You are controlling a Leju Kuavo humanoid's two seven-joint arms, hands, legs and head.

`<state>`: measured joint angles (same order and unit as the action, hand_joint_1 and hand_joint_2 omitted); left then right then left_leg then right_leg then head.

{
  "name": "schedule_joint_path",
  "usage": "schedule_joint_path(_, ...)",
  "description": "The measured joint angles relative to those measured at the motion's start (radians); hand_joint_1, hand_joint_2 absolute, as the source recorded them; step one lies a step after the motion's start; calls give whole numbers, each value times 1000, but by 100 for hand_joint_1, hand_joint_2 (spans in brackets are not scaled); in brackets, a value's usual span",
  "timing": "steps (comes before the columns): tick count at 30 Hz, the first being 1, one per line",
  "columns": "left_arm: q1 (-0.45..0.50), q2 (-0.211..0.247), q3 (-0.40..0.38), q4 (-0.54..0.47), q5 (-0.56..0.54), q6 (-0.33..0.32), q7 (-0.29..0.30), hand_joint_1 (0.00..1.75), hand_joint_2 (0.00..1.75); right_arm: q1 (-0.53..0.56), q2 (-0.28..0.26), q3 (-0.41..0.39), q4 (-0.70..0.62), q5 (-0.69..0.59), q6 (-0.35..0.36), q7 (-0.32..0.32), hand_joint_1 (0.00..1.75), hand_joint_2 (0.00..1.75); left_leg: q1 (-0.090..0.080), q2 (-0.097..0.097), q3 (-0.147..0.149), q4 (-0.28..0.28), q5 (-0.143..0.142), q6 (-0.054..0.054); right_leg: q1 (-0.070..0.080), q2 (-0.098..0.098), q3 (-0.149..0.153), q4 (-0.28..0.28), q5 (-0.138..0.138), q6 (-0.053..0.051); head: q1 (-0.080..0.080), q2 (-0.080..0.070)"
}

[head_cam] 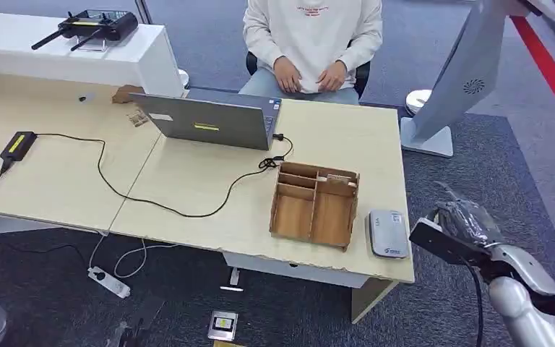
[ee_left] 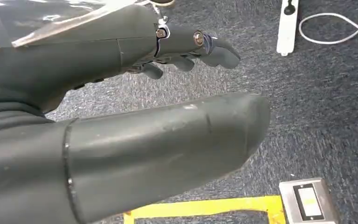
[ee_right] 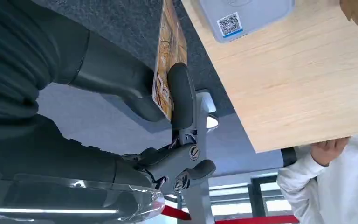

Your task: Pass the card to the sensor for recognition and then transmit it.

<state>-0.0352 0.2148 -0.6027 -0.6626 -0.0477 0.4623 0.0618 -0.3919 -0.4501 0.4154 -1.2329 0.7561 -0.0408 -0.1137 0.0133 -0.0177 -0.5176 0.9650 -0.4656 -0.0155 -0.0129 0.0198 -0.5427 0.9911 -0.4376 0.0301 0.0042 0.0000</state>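
Off the table's point(head_cam: 188, 181) near right corner, seen from the head view, the right hand point(head_cam: 457, 225) hovers beside the grey card sensor point(head_cam: 388, 233), which lies at the table edge next to a wooden compartment organizer point(head_cam: 315, 204). A laptop point(head_cam: 213, 119) stands farther back, facing a seated person point(head_cam: 312, 43) in a white sweatshirt. From the left wrist view, the left hand point(ee_left: 135, 112) hangs over dark carpet point(ee_left: 326, 107) with fingers spread and nothing in them, near a white power strip point(ee_left: 287, 25). From the right wrist view, the right hand pinches the card point(ee_right: 168, 60) edge-on between thumb and finger, close to the sensor's QR label point(ee_right: 228, 23) but apart from it.
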Motion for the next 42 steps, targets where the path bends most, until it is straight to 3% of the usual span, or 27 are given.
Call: schedule_joint_path(42,-1,-2,-6,13,8,-20,21,0,0,-4,10,9,84,10,-23,-14,175,175,0,0,0,0,0,0,0,0,0,0,0,0,0,0)
